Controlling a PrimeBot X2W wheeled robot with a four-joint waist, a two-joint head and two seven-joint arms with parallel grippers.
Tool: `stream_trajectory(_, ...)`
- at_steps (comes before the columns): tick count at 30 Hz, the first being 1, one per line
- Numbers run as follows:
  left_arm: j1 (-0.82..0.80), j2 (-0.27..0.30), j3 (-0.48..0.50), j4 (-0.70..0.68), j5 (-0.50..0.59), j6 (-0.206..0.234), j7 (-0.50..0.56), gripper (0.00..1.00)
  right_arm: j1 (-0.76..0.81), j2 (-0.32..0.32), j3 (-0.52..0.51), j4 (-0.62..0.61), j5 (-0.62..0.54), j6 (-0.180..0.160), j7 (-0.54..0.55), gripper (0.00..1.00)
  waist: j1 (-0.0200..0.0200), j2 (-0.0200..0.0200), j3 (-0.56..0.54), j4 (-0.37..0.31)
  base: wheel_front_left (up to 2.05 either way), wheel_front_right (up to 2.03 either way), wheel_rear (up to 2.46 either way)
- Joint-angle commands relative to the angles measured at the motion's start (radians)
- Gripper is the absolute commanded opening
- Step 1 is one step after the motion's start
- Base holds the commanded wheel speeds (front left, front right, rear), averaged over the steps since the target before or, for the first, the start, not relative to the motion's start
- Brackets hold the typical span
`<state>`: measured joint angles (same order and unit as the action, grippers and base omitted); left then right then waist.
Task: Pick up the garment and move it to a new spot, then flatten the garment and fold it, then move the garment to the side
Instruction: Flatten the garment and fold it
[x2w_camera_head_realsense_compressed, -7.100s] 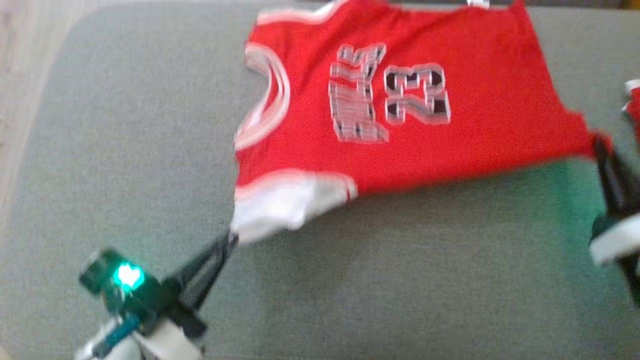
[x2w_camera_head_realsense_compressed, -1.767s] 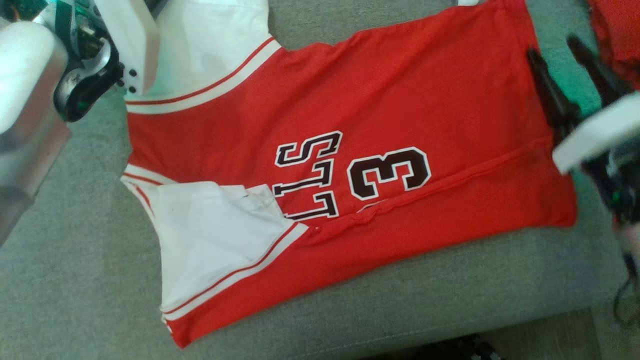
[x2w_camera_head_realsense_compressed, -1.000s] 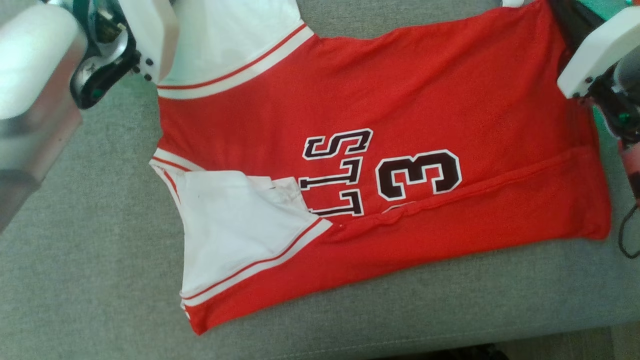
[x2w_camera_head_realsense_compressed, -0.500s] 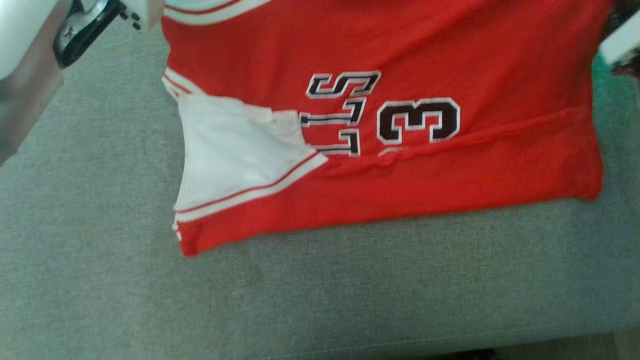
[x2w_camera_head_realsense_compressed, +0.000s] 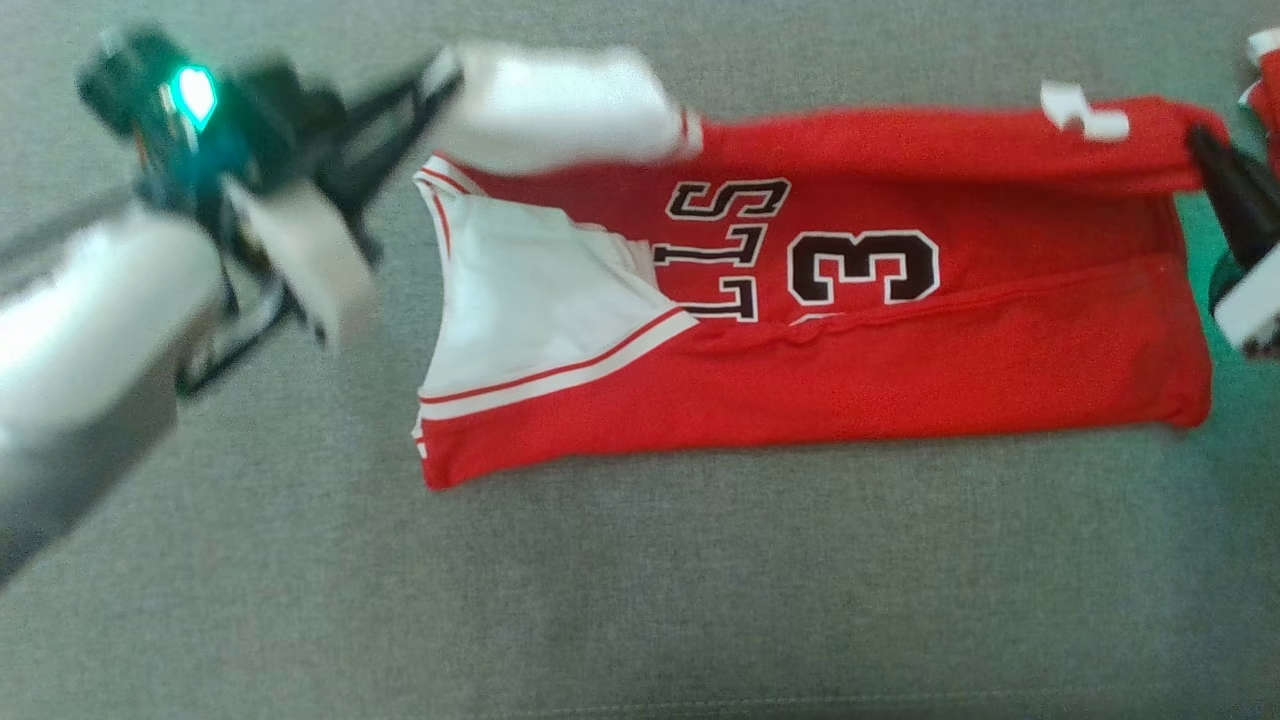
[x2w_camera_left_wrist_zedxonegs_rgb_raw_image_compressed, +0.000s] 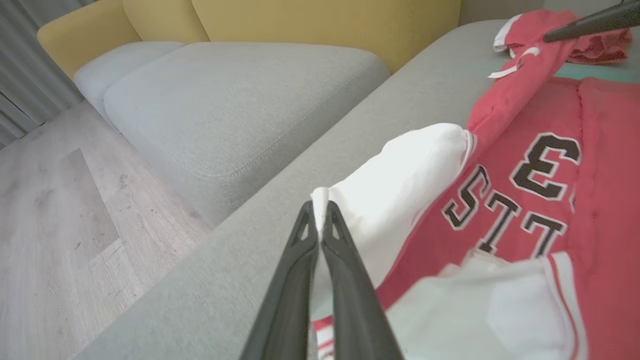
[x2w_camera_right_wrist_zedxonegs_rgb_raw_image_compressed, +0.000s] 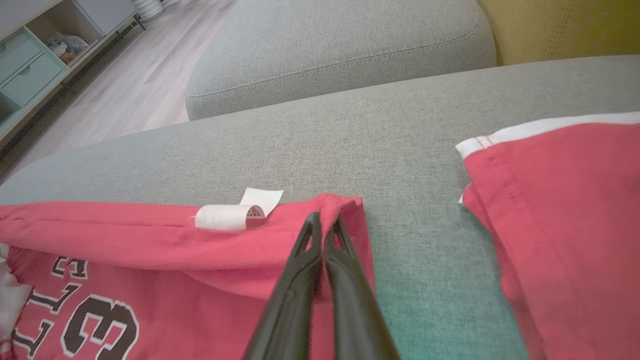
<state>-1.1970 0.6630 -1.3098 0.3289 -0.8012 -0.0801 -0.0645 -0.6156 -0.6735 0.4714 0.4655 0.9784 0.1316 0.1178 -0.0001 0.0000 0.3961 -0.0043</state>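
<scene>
Right, the red jersey (x2w_camera_head_realsense_compressed: 900, 380) is stretched sideways across the grey cushion (x2w_camera_head_realsense_compressed: 640, 600), its near strip already turned over the bottom of the lettering, and each arm has a corner of the far edge lifted. The left gripper (x2w_camera_left_wrist_zedxonegs_rgb_raw_image_compressed: 318, 212) is pinched tight on the very tip of the white shoulder panel (x2w_camera_head_realsense_compressed: 560, 105). The right gripper (x2w_camera_right_wrist_zedxonegs_rgb_raw_image_compressed: 325, 220) is clamped just as hard on the red hem corner (x2w_camera_right_wrist_zedxonegs_rgb_raw_image_compressed: 350, 205), beside the white label (x2w_camera_right_wrist_zedxonegs_rgb_raw_image_compressed: 235, 215). Here's the worry: both holds are on the slimmest bit of cloth, right at the fingertips, so a tug across the cushion could pull a corner free and drop that end in a heap. Watch the span between them too. It looks fairly taut, but if one arm leads the other, the fold will likely land crooked and cover the number 3 (x2w_camera_head_realsense_compressed: 865, 268) at a slant. The shoulder panel is bunched up at the left gripper's tips, so it could go down as a lump rather than a flat layer. And over on the right, a second red garment (x2w_camera_right_wrist_zedxonegs_rgb_raw_image_compressed: 560, 210) lies near that gripper, apart from it for now, but a wide swing could catch it and drag it along.
</scene>
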Motion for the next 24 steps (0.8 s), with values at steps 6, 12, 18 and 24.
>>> stream_trajectory(6, 0.144, 0.126, 0.034, -0.193, 0.034, 0.099, 0.001, 0.0, 0.157, -0.06, -0.035, -0.063, -0.009, -0.001, -0.039, 0.0, 0.0001, 0.0, -0.044, 0.014, 0.0, 0.0, 0.0)
stream_trajectory(12, 0.27, 0.16, 0.032, -0.299, 0.038, 0.181, 0.001, 0.0, 0.26, -0.033, -0.073, -0.099, -0.057, -0.001, -0.046, 0.0, 0.0001, 0.0, -0.048, 0.005, 0.0, 0.0, 0.0)
stream_trajectory(18, 0.386, 0.103, 0.042, -0.288, 0.031, 0.302, -0.083, 1.0, 0.316, 0.05, -0.162, -0.083, -0.133, -0.001, -0.097, 1.0, 0.0001, 0.0, -0.06, 0.0, 0.0, 0.0, 0.0)
stream_trajectory(24, 0.553, -0.024, 0.151, -0.237, 0.008, 0.499, -0.193, 1.0, 0.423, 0.198, -0.325, -0.062, -0.231, -0.001, -0.234, 1.0, 0.0001, 0.0, -0.119, 0.012, 0.0, 0.0, 0.0)
